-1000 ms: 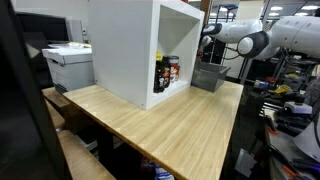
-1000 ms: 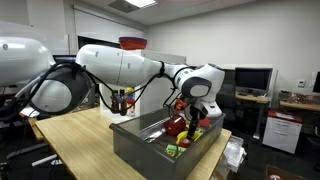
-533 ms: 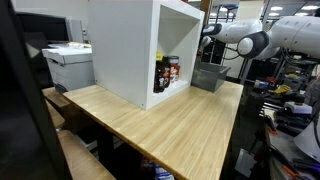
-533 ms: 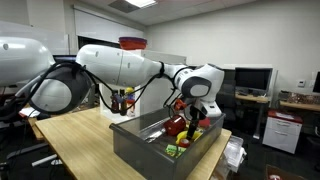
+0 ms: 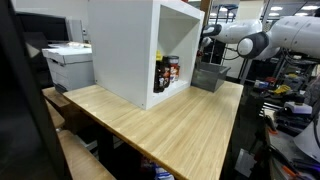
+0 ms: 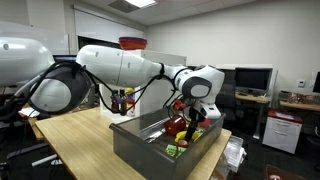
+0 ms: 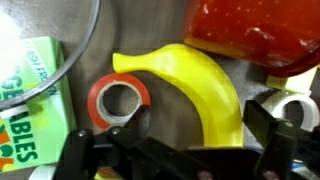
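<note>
the white arm reaches out and bends down at the wrist, end effector pointing straight downward, its fingers spread wide apart.

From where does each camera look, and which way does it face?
Exterior view: across the wooden table, past the white cabinet, toward the arm at the far end.
Exterior view: beside the grey bin, facing the arm and gripper at it.
Wrist view: down into the bin; gripper fingers flank a banana.
Both exterior views share bin and arm.

Both exterior views share the bin; wrist looks inside.
</note>
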`<action>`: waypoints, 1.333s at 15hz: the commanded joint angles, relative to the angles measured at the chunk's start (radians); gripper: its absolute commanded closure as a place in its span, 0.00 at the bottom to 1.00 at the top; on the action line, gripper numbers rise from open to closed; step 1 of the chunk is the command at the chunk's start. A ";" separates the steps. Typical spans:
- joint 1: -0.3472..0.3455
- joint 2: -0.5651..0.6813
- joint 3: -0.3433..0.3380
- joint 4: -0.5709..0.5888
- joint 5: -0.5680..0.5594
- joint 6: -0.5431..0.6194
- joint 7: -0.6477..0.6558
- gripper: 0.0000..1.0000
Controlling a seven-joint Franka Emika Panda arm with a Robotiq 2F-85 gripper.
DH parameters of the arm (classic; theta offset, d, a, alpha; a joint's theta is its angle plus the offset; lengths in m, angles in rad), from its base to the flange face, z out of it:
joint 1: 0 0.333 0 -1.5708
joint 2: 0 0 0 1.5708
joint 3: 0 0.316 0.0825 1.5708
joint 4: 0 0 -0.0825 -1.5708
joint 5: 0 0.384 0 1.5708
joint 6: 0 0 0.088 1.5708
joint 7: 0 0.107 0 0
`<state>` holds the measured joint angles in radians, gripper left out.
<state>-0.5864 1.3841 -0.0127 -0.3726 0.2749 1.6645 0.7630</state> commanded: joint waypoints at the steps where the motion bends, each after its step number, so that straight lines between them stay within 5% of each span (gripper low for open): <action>1: 0.001 -0.007 -0.004 -0.019 -0.027 -0.027 0.023 0.00; 2: 0.000 -0.007 -0.006 -0.017 -0.028 -0.028 0.023 0.20; 13: -0.001 -0.023 -0.013 -0.024 -0.041 -0.025 -0.010 0.85; 20: 0.000 -0.040 -0.010 -0.025 -0.046 -0.031 -0.078 0.88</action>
<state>-0.5855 1.3806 -0.0266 -0.3696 0.2571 1.6446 0.7292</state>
